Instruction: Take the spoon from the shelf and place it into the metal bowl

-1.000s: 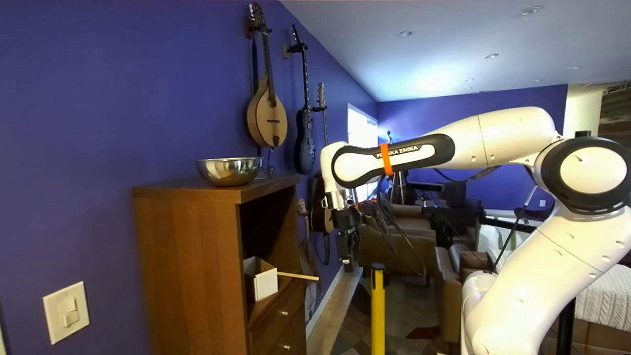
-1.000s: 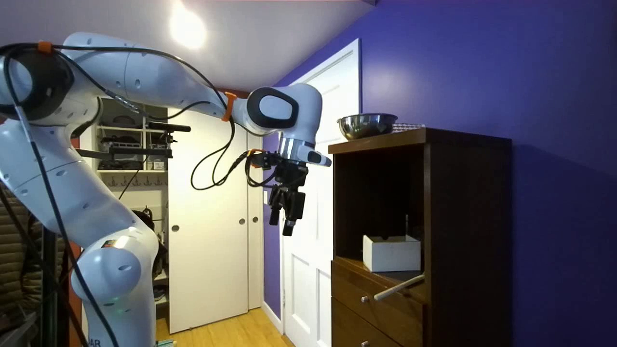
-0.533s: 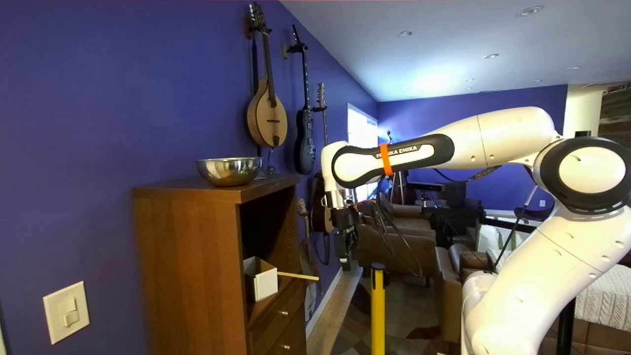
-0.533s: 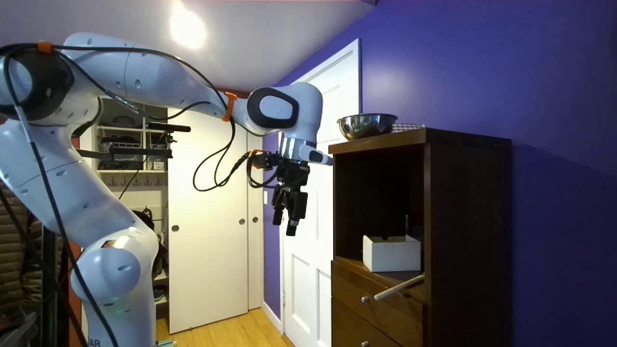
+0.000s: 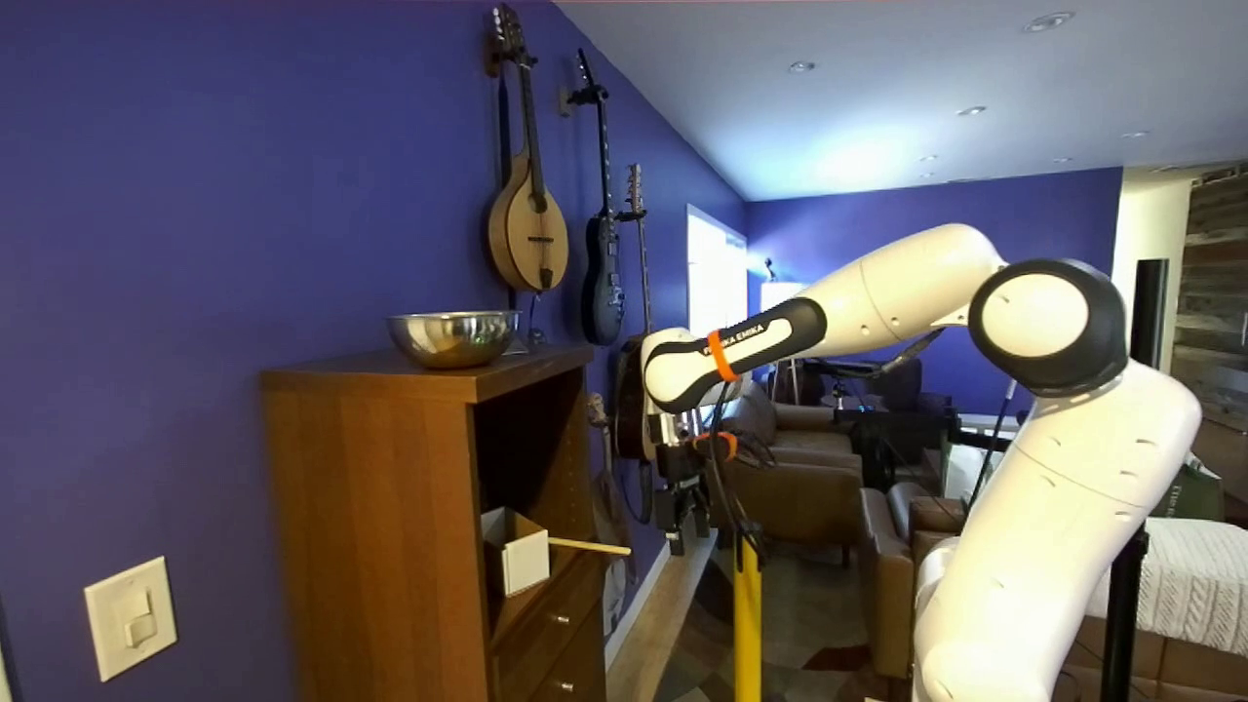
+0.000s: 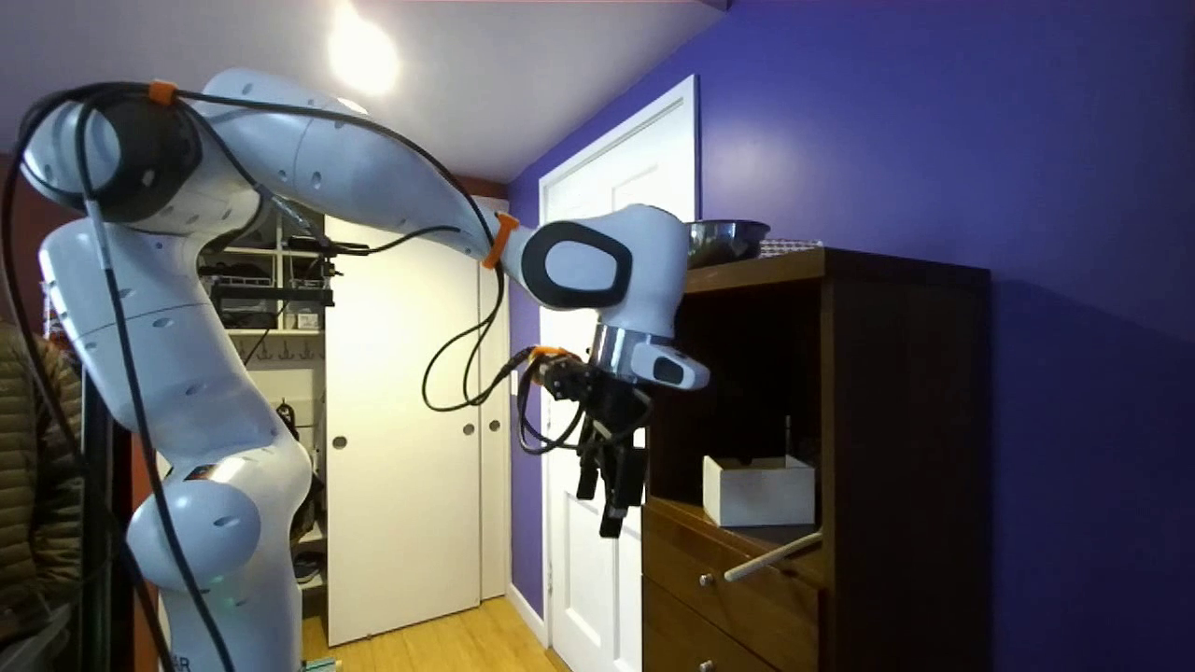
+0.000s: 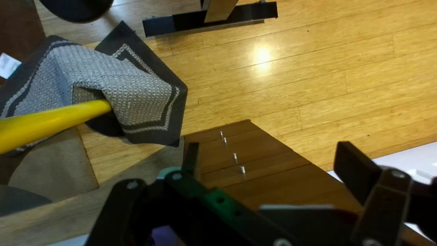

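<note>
Currently the spoon (image 6: 773, 556) lies in the open compartment (image 6: 747, 373) of the brown shelf (image 5: 375, 507), one pale end jutting out past the front edge over the drawers (image 6: 681, 560) and the rest hidden by the shelf's side. Just beside it stands a white box (image 6: 758, 499), upright and open at the top; whether the two touch, I cannot tell. On the shelf's flat top the metal bowl (image 5: 454, 341) sits upright, with a checked item (image 6: 791, 246) near it. The hand (image 7: 269, 160) hangs in front of the shelf, apart from the spoon, its fingers (image 7: 356, 172) pointing down and spread wide; between them, in the wrist view, the drawers and their small knobs (image 7: 235, 158) show. Along the robot arm (image 5: 882, 288) runs the lettering FRANKA EMIKA (image 5: 751, 331), an orange strap (image 5: 721, 356) crossing part of the first word, and in an exterior view the letters AR (image 6: 180, 665) can be read low on the arm, at the bottom edge. Elsewhere, a green bag (image 5: 1189, 492) carries pale letters too small to make out, and a white label (image 7: 8, 65) at the wrist view's left edge is too blurred to read. A switch plate (image 5: 132, 619) and stringed instruments (image 5: 528, 229) are mounted on the blue-purple wall (image 5: 244, 195).
</note>
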